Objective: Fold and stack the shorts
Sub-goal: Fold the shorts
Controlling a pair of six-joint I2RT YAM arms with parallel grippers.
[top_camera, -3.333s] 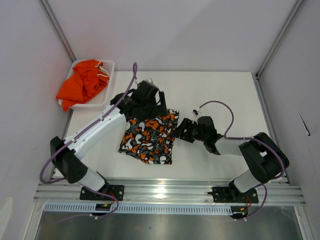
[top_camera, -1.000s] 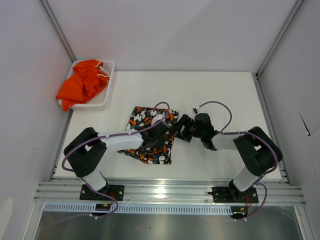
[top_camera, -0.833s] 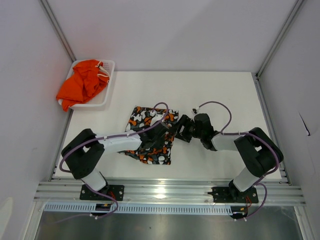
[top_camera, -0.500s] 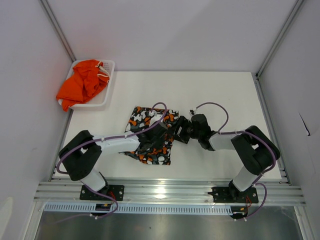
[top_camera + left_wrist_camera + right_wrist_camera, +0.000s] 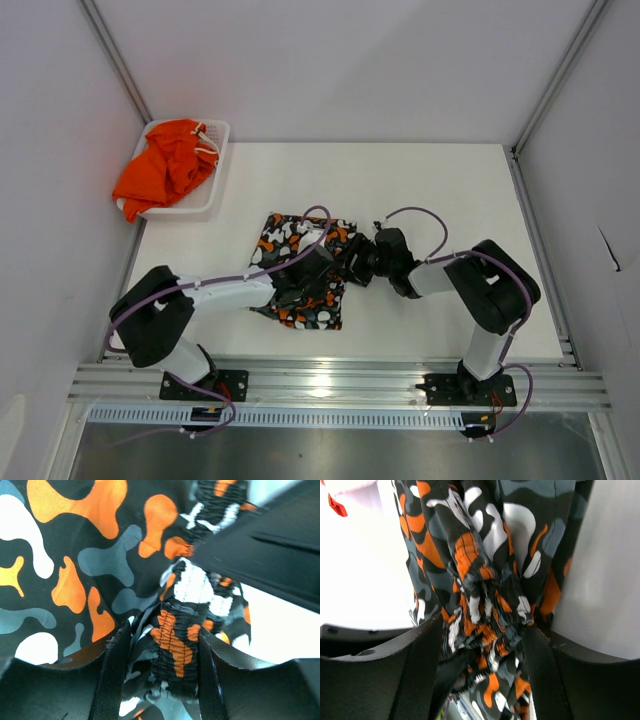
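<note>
The patterned shorts (image 5: 288, 234), blotched orange, black, white and grey, lie partly folded on the white table (image 5: 440, 190). My left gripper (image 5: 322, 276) is over their right half. In the left wrist view, my left gripper (image 5: 161, 650) is shut on the gathered waistband (image 5: 182, 630). My right gripper (image 5: 356, 262) meets the shorts' right edge. In the right wrist view, my right gripper (image 5: 482, 635) has a bunched wad of the shorts (image 5: 485, 605) filling it from pad to pad. The plain orange shorts (image 5: 163, 165) are heaped in the basket at the far left.
The white mesh basket (image 5: 214, 198) stands at the table's back left corner, and the orange shorts spill over its left rim. Metal frame posts (image 5: 545, 95) and grey walls bound the table. An aluminium rail (image 5: 330, 380) runs along the near edge.
My right gripper has slid left onto the shorts' right edge and narrowed on the fabric. The left gripper shifted slightly along the right half, and the left arm's elbow has dropped lower.
</note>
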